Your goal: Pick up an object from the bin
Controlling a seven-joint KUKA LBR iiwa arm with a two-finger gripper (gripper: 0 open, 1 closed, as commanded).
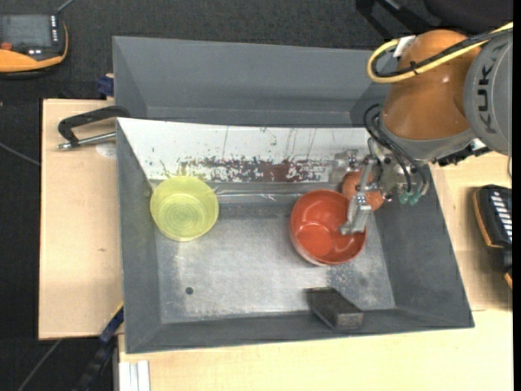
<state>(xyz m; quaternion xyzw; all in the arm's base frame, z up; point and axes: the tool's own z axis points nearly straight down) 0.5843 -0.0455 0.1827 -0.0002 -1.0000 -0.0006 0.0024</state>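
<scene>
Grey bin [244, 279], red bowl [319, 228] beneath hand [356, 221]

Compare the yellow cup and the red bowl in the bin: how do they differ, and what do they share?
The yellow cup lies at the bin's left; the red bowl sits right of centre. The red bowl looks wider than the yellow cup. The pincer is at the red bowl's right rim, well away from the yellow cup. Both are round, open vessels.
</scene>
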